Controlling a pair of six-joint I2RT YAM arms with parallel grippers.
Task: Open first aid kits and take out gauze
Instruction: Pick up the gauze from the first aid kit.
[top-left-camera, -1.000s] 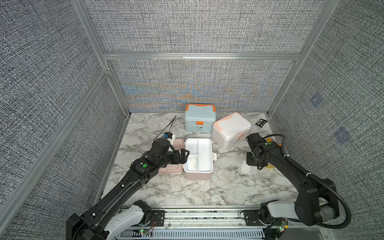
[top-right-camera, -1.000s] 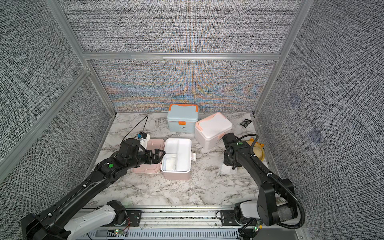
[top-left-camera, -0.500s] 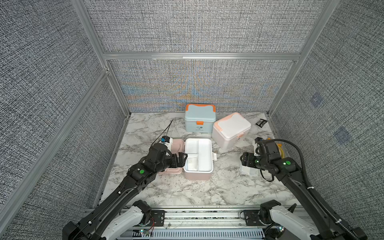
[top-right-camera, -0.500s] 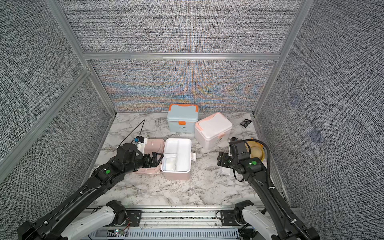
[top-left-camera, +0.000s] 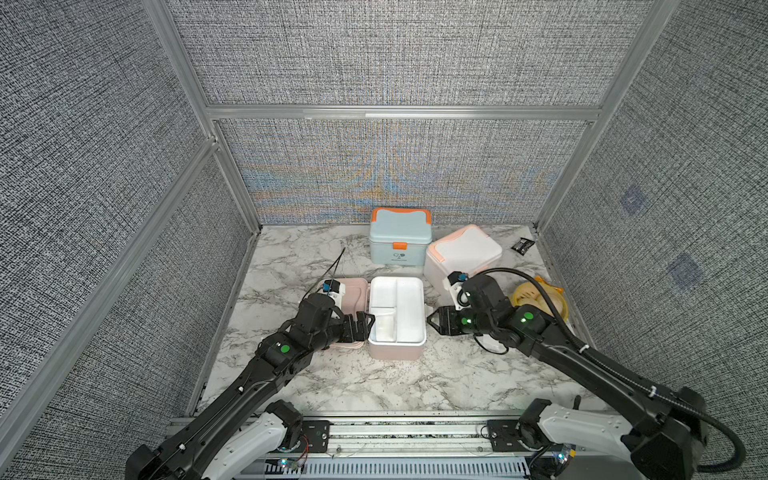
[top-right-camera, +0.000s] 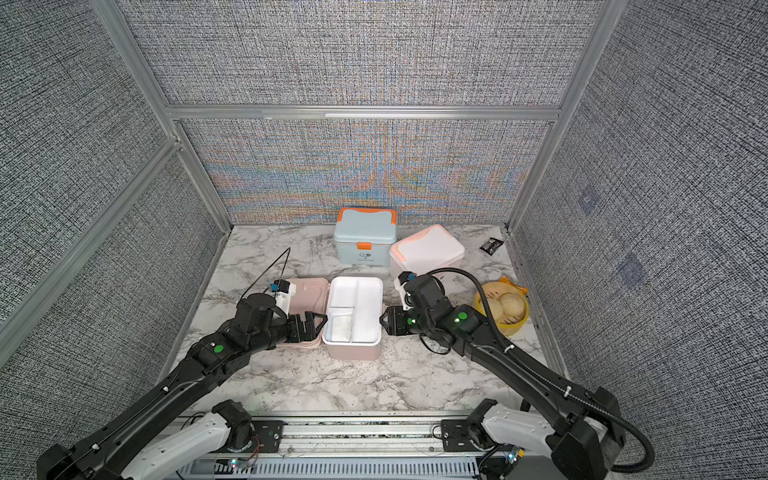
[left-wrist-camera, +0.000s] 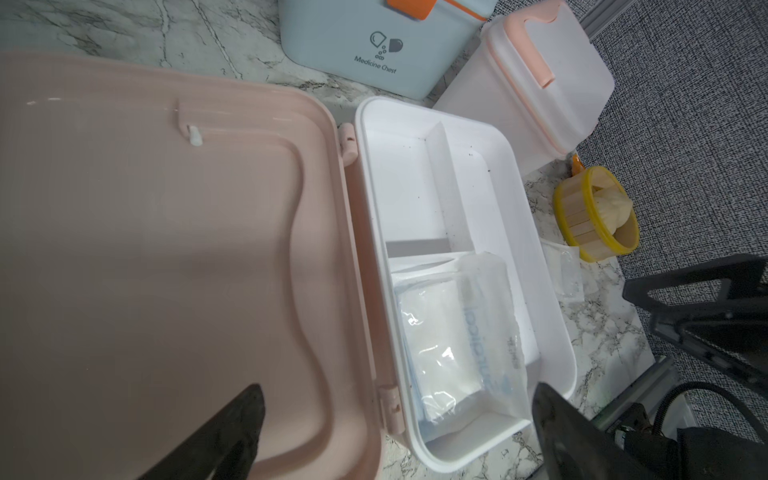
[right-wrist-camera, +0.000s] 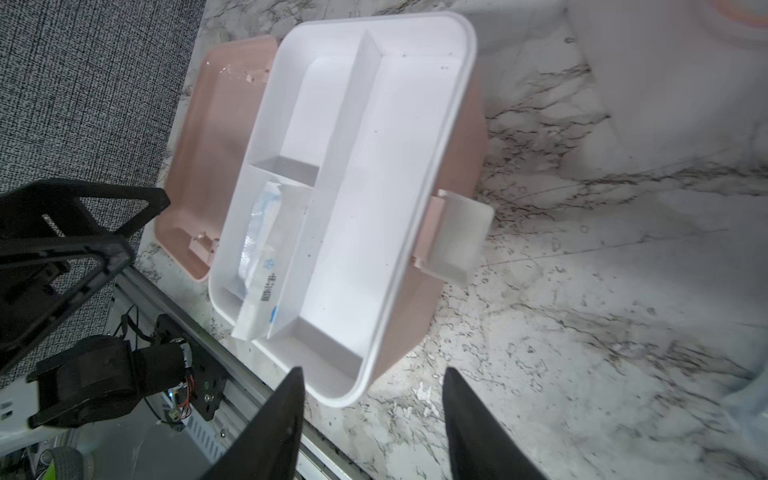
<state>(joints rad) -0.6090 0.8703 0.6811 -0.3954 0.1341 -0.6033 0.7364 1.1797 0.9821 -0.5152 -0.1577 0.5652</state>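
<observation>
Since a second ago the right pincer (top-left-camera: 432, 323) has swung from the desk (top-left-camera: 316, 374) by the yellow basket (top-left-camera: 548, 299) to the open pink-and-white kit (top-left-camera: 395, 351), jaws partly apart, gripping nothing. Left pincer (top-left-camera: 365, 322) gapes wide, empty, over the pink lid (left-wrist-camera: 145, 249). One gauze packet (left-wrist-camera: 457, 332) lies in the kit's near compartment; another packet (left-wrist-camera: 565, 270) rests on the desk by the basket.

A gauze packet (left-wrist-camera: 453, 345) lies in the open kit (top-left-camera: 397, 347), two shut kits (top-left-camera: 400, 237) behind.
</observation>
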